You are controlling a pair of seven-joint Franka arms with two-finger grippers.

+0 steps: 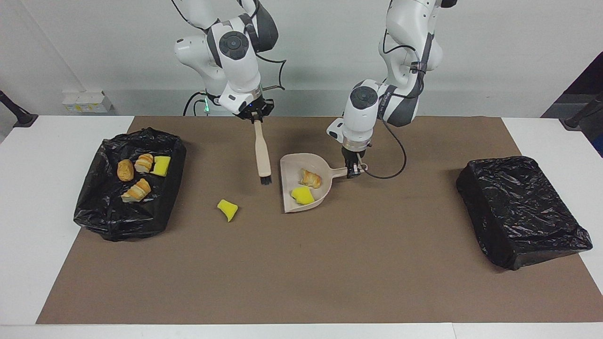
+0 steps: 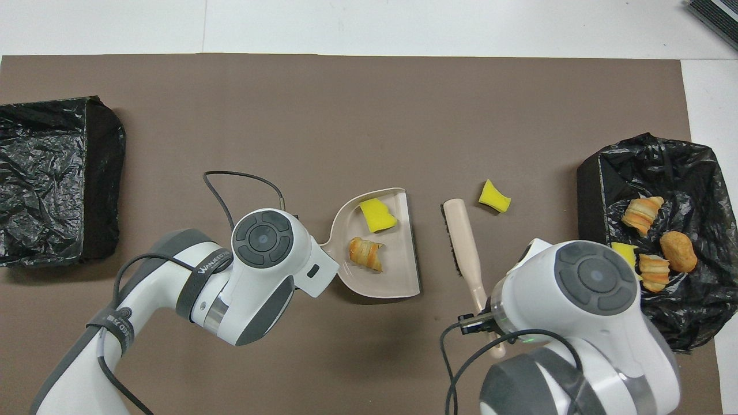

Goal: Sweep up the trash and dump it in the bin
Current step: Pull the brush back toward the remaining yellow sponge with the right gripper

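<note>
Facing view shows the right gripper (image 1: 255, 117) clamped on the handle of a brush (image 1: 262, 153) that hangs bristles-down over the brown mat (image 1: 330, 263), and the left gripper (image 1: 352, 170) clamped on the handle of a dustpan (image 1: 288, 165). Inside the pan lie a bread chunk (image 1: 311, 178) and a yellow sponge piece (image 1: 302, 195); a second yellow sponge bit (image 1: 227, 209) lies on the mat farther from the robots, toward the right arm's end. Four more pieces (image 1: 140, 176) sit in the black-lined bin (image 1: 113, 221) at that end, and another black bin (image 1: 523, 212) stands at the left arm's end
</note>
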